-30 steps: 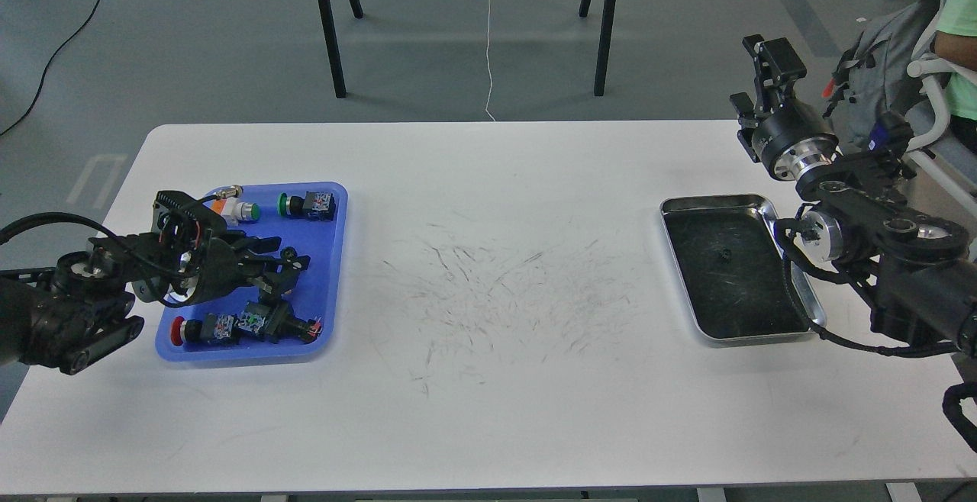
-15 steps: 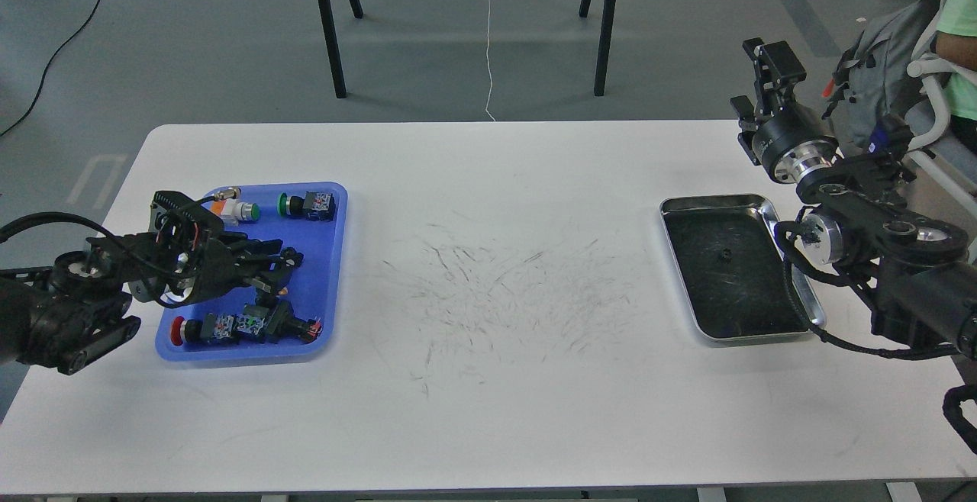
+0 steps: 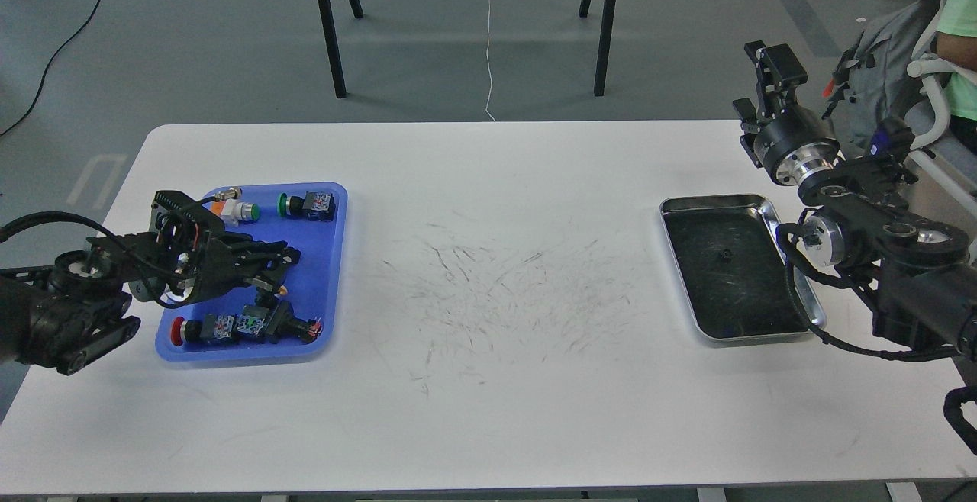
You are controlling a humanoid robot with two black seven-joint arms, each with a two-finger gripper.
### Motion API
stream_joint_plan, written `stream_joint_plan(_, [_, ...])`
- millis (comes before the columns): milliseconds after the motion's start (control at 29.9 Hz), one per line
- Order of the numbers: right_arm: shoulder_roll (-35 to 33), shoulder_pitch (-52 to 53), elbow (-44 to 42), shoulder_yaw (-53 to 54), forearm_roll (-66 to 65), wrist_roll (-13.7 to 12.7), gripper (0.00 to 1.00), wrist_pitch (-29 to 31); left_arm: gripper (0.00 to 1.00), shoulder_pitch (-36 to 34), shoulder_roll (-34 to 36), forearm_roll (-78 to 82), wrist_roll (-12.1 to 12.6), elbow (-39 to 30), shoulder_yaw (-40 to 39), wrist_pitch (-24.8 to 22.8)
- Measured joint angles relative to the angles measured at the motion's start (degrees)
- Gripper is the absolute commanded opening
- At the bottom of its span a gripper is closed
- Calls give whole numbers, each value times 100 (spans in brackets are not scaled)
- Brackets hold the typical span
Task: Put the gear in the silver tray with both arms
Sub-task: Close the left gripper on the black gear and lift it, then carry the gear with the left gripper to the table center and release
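Your left black two-finger gripper (image 3: 278, 258) is lowered into the blue plastic tray (image 3: 330, 273), fingers near together; grip unclear. Right gripper (image 3: 772, 67) raised beyond the shiny silver metal tray (image 3: 794, 273); finger state can't be told.

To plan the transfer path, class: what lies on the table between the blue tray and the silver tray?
In the head view, only bare white table, scuffed with dark scratches, lies between the blue tray and the silver tray.

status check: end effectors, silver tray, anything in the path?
Left end effector lowered into blue tray, grip state unclear. Right end effector raised past the table's far right corner, state unclear. Silver tray holds no gear. Table between trays shows only scuffs.
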Motion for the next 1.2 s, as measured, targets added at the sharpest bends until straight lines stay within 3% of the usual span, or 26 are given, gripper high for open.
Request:
stream_joint_plan(434, [8, -57, -9, -10, -9, 0, 95, 0, 9, -138, 230, -90, -4, -218, -106, -6])
stream_joint_plan(902, [16, -83, -7, -14, -18, 0, 95, 10, 9, -1381, 810, -161, -7, -1835, -593, -69])
stream_joint_plan(1203, [13, 38, -7, 46, -9, 0, 95, -13, 6, -1931, -78, -26, -4, -2086, -543, -105])
